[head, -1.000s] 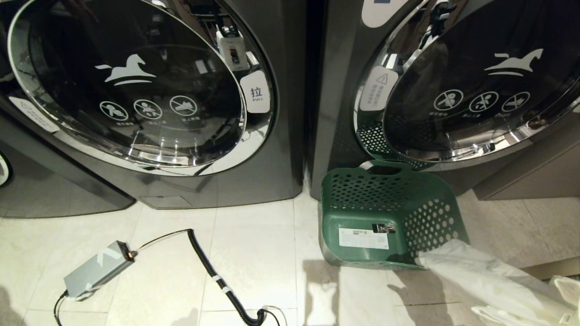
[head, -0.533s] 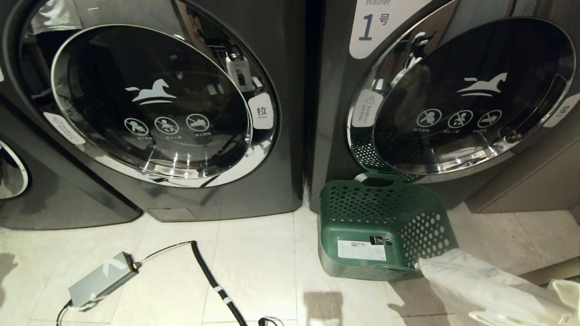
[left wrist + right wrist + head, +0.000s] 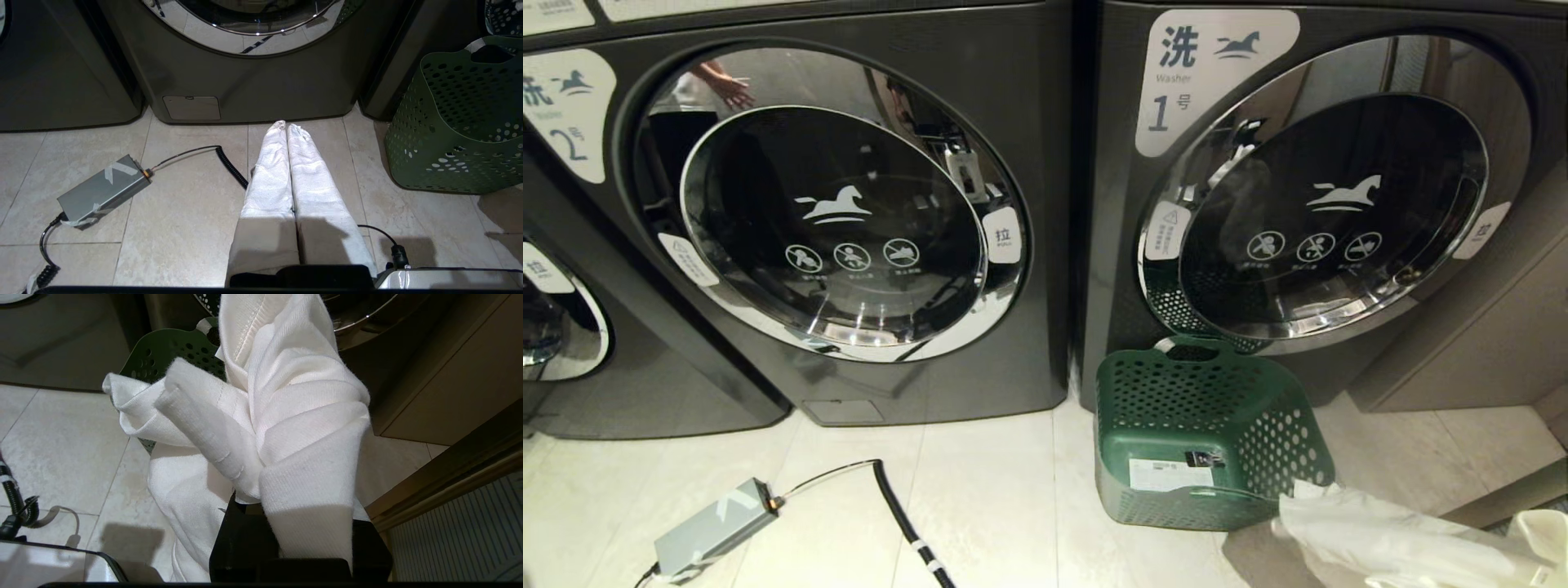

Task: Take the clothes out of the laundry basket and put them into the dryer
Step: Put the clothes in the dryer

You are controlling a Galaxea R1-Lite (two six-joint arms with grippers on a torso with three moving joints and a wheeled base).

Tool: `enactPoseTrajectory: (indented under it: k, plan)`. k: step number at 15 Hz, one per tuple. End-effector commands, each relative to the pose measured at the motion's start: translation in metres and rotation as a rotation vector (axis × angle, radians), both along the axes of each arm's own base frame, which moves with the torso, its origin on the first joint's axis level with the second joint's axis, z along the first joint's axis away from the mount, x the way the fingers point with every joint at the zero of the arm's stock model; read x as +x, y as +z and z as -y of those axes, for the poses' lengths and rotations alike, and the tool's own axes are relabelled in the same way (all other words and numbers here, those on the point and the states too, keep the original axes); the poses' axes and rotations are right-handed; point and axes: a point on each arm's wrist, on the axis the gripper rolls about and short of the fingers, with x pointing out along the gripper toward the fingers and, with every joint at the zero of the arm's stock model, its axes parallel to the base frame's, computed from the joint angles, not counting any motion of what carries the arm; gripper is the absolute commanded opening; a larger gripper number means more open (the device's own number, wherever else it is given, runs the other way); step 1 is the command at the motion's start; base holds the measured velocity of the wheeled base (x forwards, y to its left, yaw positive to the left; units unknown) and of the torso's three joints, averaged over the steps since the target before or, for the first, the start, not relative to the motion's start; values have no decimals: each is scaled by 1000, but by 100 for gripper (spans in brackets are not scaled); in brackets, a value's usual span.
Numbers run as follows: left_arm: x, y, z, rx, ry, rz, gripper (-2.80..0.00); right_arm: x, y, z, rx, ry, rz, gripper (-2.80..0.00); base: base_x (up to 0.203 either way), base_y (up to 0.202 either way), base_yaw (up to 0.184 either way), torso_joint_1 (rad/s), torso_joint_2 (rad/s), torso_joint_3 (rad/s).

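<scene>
While the head camera has tilted upward since the earlier frames, bringing the machines' top labels into view, the things on the floor (image 3: 996, 490) keep their places. At the far left, part of a third machine door (image 3: 556, 327) shows. The grey power adapter (image 3: 715, 529) lies on the floor tiles near the left machine (image 3: 849, 229), marked 2, with its coiled black cable (image 3: 907, 523) running to the right. The left gripper (image 3: 286, 124), wrapped in white cloth, hangs over the floor in front of that machine, its fingers pressed together and holding nothing. To the right stands the machine marked 1 (image 3: 1307, 204), labelled a washer, with its round door (image 3: 1331, 216) closed. The laundry basket (image 3: 1201, 441) stands on the floor just in front of this machine, under the lower left of the door; its inside shows only a label. The right gripper (image 3: 261, 498) is closed narrowly on a white garment (image 3: 286, 416), held near the basket's right front corner.
</scene>
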Motion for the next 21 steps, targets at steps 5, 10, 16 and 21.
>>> enactPoseTrajectory:
  k: [5,10,16,21]
  plan:
    - [0,0,0,0,0,0,-280,0,0,0,-2,0,-3,-280,0,0,0,-1,5,203]
    - [0,0,0,0,0,-1,-280,0,0,0,-2,0,-4,-280,0,0,0,1,4,201]
    - [0,0,0,0,0,-1,-280,0,0,0,2,0,-4,-280,0,0,0,5,2,203]
    - [0,0,0,1,0,-1,-280,0,0,0,15,-2,-4,-280,0,0,0,2,2,166]
